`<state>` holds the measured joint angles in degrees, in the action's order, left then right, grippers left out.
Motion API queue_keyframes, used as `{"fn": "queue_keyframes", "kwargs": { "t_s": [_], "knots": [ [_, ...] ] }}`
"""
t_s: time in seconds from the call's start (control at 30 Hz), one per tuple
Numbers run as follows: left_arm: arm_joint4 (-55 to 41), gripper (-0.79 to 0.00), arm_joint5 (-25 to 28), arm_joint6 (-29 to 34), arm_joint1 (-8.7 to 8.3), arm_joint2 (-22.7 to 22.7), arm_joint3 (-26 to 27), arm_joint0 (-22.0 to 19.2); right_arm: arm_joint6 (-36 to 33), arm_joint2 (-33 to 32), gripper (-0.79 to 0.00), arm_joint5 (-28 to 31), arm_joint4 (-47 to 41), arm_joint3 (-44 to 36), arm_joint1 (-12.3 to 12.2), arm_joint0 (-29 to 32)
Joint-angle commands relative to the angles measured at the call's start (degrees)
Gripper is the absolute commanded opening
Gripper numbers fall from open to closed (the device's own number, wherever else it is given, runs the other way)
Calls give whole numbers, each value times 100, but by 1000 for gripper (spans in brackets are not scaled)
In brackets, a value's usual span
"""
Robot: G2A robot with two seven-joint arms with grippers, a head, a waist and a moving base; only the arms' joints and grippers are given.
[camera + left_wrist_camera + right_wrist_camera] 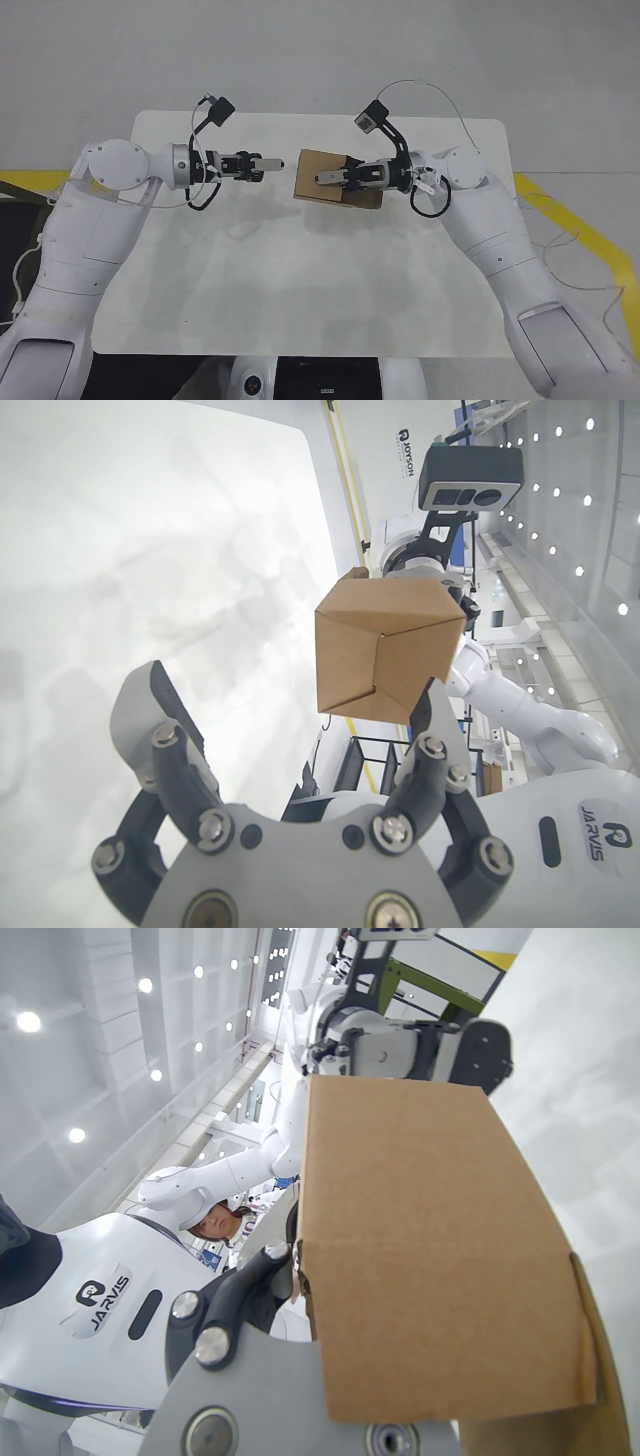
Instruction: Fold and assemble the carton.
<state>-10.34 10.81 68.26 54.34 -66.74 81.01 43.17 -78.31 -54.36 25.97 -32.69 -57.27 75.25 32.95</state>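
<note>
Left fingers (pixel 172 705) spread, facing the carton's (pixel 380 650) interlocked end; right fingers (pixel 272 1223) pinch its wall above the surface (pixel 300 300). Likely step: closing the other end, which probably needs the left fingers to brace the carton.

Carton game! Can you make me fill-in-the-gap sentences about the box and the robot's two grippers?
1. The right gripper holds a ____ carton.
2. The left gripper is ____, with nothing between its fingers.
3. Both grippers are over a ____ table.

Missing words: brown; open; white.
</note>
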Motion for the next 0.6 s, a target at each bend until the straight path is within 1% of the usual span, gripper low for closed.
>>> {"fn": "queue_keyframes", "kwargs": {
  "t_s": [0.0,0.17,0.33,0.5,0.53,0.57],
  "knots": [
    [232,0,128,-8,-31,-54,113,58,-37,18,-785,-37,149,115,-17,-46],
    [803,0,638,-100,-113,-201,547,323,-187,194,-785,-187,432,476,-12,-150],
    [1340,0,1123,-283,-192,-397,1006,592,-223,469,-785,-303,649,970,78,-293],
    [1800,0,1360,-547,-261,-612,1422,870,-141,770,-785,-536,901,1304,200,-429],
    [1891,0,1386,-611,-272,-650,1496,927,-96,815,-763,-593,957,1376,220,-456],
    [1974,0,1398,-672,-282,-686,1562,982,-61,851,-763,-647,1013,1457,237,-490]
  ]
}}
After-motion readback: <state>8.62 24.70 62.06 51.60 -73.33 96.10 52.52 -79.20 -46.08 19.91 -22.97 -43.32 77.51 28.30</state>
